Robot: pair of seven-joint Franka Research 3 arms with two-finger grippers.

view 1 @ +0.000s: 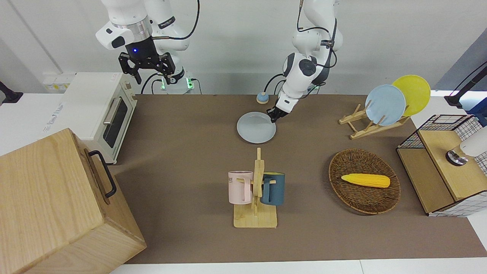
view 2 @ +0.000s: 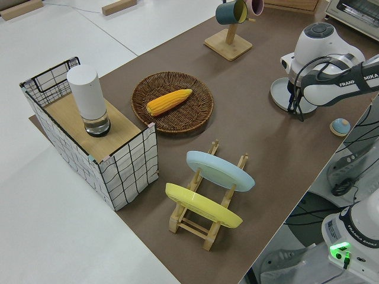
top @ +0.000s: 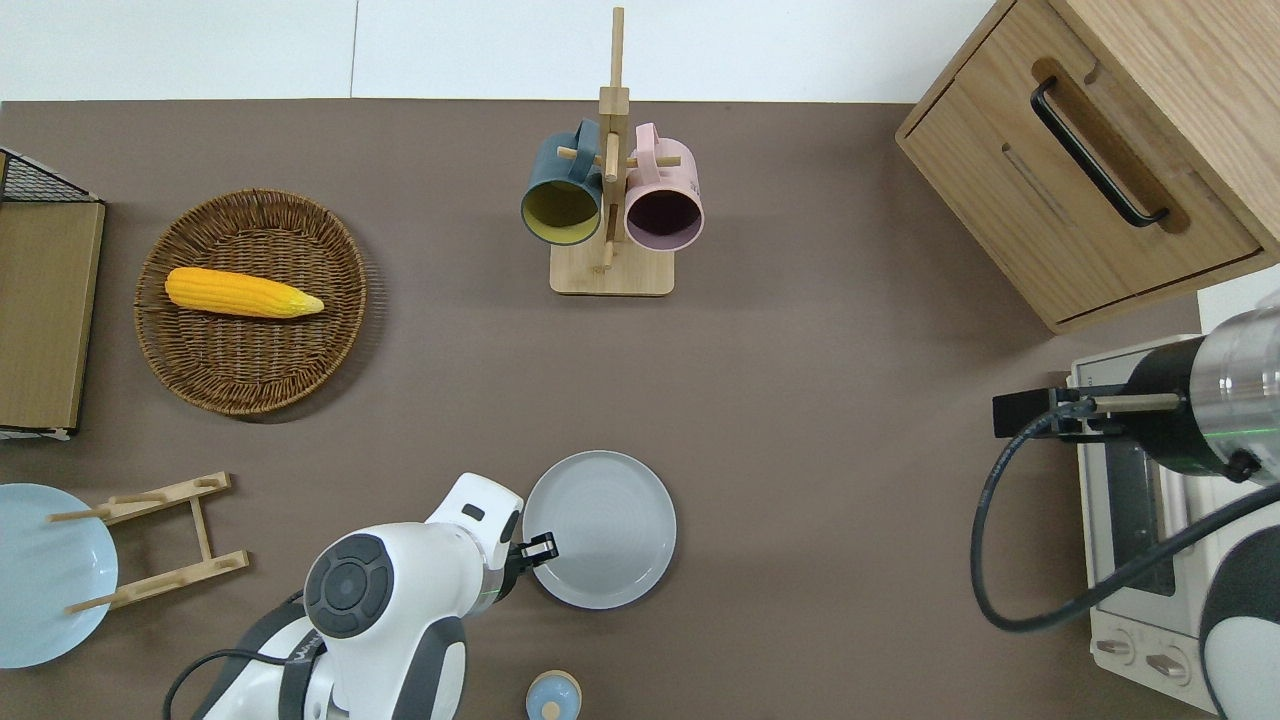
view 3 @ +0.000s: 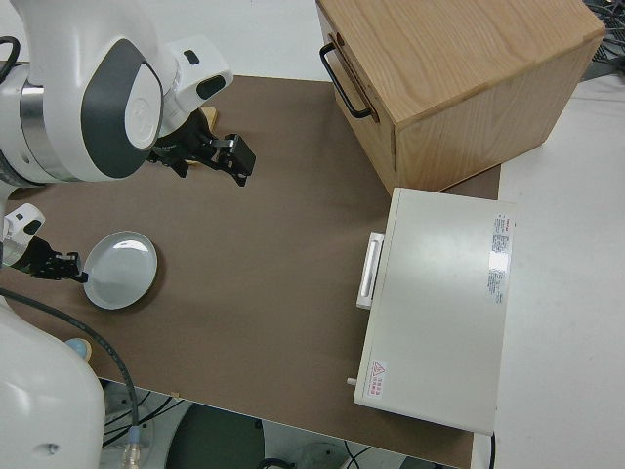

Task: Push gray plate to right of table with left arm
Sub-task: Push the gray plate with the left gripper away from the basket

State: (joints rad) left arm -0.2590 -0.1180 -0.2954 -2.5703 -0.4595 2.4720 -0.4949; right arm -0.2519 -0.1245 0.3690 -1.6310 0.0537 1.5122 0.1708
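The gray plate (view 1: 256, 127) lies flat on the brown table (view 1: 182, 152), near the robots' edge and about midway along it. It also shows in the overhead view (top: 600, 528) and the right side view (view 3: 120, 270). My left gripper (view 1: 274, 115) is low at table level. Its tip touches the plate's rim on the side toward the left arm's end, as the overhead view (top: 540, 548) shows. It looks shut and holds the plate's rim. My right gripper (view 1: 147, 73) is parked, with its fingers apart.
A wooden mug rack (top: 610, 200) with two mugs stands farther from the robots than the plate. A small blue knob (top: 552, 695) sits nearer. A corn basket (view 1: 364, 186), plate rack (view 1: 384, 104) and wire crate (view 1: 445, 163) fill the left arm's end. A toaster oven (view 1: 99, 110) and wooden box (view 1: 57, 205) fill the right arm's end.
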